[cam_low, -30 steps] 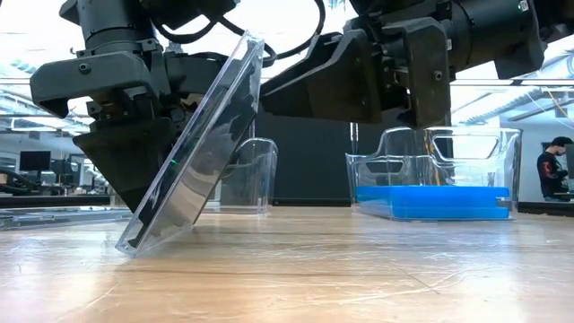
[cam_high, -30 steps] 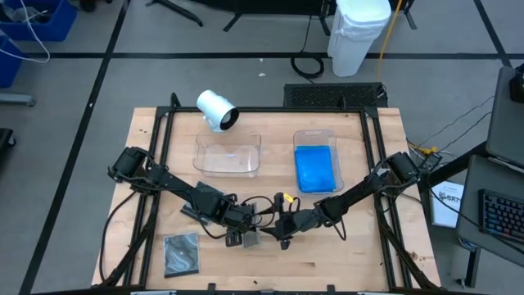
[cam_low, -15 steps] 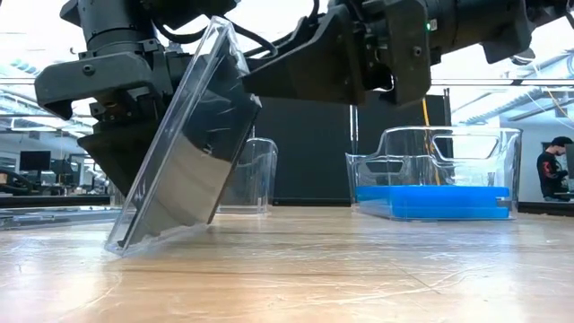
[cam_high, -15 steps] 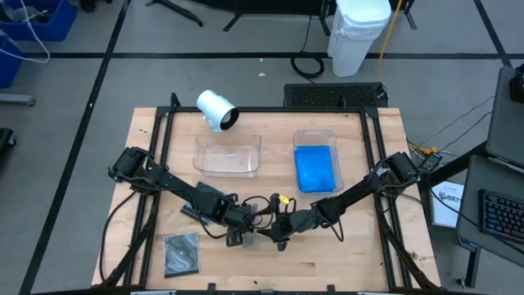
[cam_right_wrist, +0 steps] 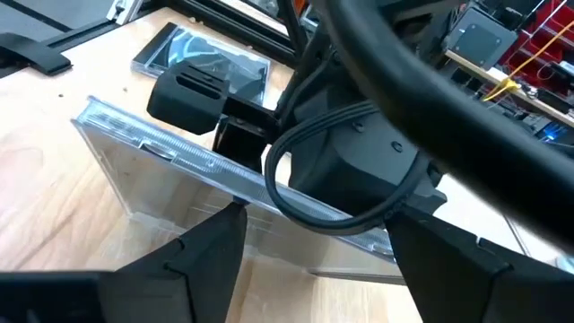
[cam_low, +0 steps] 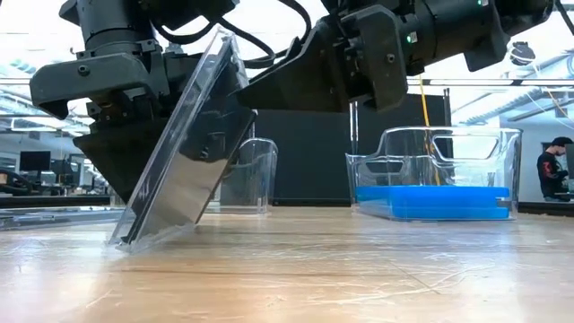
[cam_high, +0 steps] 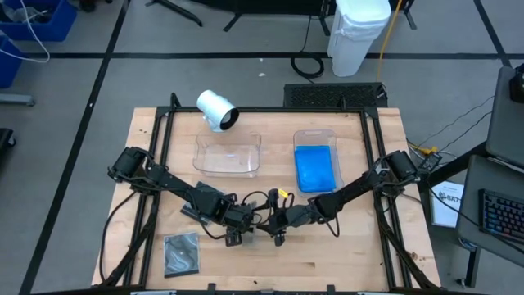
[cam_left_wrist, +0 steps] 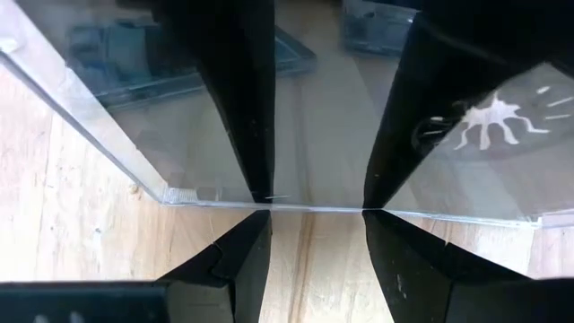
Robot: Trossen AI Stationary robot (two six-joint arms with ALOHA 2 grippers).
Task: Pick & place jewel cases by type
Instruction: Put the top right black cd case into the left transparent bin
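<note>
**Low view: clear case tipped on edge at mid-table**

The left gripper [cam_low: 157,170] has its fingers part open against a clear jewel case [cam_low: 179,152], which leans steeply with its bottom edge on the table [cam_low: 359,269]. The right gripper [cam_high: 274,225] sits just beside it, fingers spread wide, gripping nothing. From above, another grey case [cam_high: 182,252] lies flat near the front-left; blue cases [cam_high: 316,168] fill the right tray [cam_high: 315,135].

Wooden table [cam_high: 344,262] with trays [cam_high: 228,156], cases [cam_high: 182,252]
</note>
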